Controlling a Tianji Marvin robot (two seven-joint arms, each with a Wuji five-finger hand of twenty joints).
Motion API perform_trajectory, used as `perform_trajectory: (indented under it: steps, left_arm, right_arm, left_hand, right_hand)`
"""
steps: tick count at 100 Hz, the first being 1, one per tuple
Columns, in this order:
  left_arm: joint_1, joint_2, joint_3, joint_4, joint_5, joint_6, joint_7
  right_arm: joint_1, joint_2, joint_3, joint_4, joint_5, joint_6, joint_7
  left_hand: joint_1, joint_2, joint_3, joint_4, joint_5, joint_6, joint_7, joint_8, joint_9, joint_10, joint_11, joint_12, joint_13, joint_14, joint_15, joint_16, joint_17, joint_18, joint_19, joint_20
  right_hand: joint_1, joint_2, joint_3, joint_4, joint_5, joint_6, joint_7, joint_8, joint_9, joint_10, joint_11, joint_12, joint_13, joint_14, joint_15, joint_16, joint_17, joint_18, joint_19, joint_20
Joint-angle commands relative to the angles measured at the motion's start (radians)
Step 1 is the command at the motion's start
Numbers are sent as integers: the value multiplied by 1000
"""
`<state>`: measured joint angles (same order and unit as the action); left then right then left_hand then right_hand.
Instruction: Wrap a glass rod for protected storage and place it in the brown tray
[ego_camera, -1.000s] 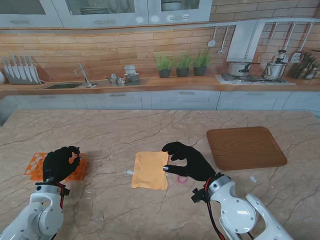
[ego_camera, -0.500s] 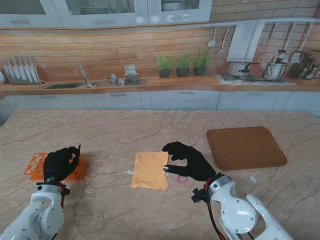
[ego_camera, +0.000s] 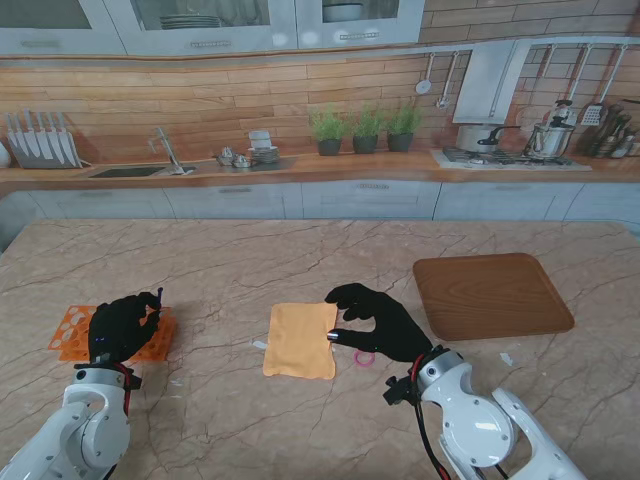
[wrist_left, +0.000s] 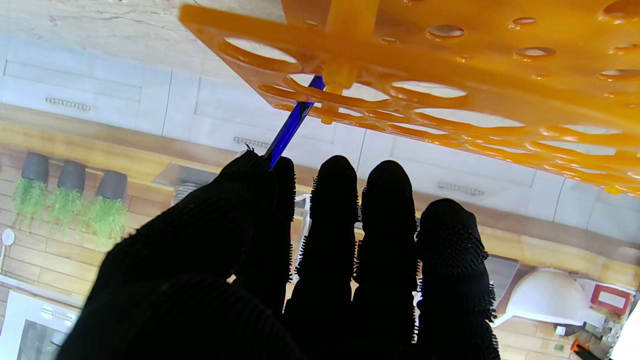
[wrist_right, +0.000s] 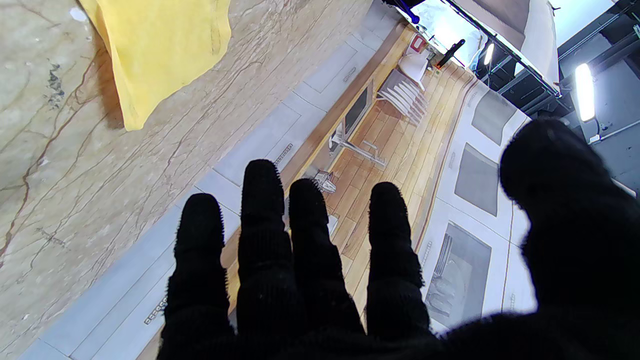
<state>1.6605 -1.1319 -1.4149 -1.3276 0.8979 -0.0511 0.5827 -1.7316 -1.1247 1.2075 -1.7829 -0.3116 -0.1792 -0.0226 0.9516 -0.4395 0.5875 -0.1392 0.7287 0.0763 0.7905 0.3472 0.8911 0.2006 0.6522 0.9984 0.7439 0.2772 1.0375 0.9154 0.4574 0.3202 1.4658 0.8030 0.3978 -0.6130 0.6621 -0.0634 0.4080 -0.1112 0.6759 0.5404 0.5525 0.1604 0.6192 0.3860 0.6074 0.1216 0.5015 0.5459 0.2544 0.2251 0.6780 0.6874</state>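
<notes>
The left hand (ego_camera: 120, 327) pinches a blue rod (wrist_left: 292, 125) between thumb and forefinger; the rod's far end is hidden in the orange rack (ego_camera: 70, 330). The right hand (ego_camera: 378, 322) hovers beside the yellow cloth (ego_camera: 300, 340), fingers spread, grasping nothing. A pink ring (ego_camera: 364, 358) is by its thumb. The tray (ego_camera: 490, 295) lies well apart.

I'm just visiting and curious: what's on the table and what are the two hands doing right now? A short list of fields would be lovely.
left hand: pinching a blue glass rod at the orange rack
right hand: open, beside the cloth, holding nothing
yellow cloth: flat, mid-table
brown tray: to the right, nothing on it
pink ring: by the right hand
</notes>
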Motion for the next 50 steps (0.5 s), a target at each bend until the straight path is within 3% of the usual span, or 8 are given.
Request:
perform_trajectory:
  steps: [1,34,50]
  left_arm:
    - [3,-4,4,1,-3,2,-5]
    - [-3,-6,9,10,-5,0,8]
    - [-1,-6,6,11,2,3,21]
  right_arm:
    - [-6,-4,-1,-7,1,1,0]
    - [-5,-4,-2,-7,2,3,1]
    - [-6,-5,-2,-7,1,2,-2]
  left_hand:
    - [16,-36,26,-16,-38,-20,-6,-16,-24,-21,-13,17,-23,-5,-3,-2,-11,0,6,-9]
    - [35,8,24,-19,38,-24,46,-13,58,-25,-34,-35,31,20,-5,-16,32,27,23,-12]
    - [44,16,38,-16,55,15,46,-34,81,9,-49,-123,80,37,1,-32,90,46,61,-28]
  right_hand:
    - [-46,16,-6,24,14,-26,4,9,12,-14,12,11,6,-18,10,8,-9,-3,29,24]
    - [-50,20,-5,24,15,-26,4,9,12,-13,12,11,6,-17,10,8,-10,-3,29,24]
    - [-53,24,-3,24,16,-26,3,9,12,-12,11,11,5,-18,10,8,-10,-3,29,25]
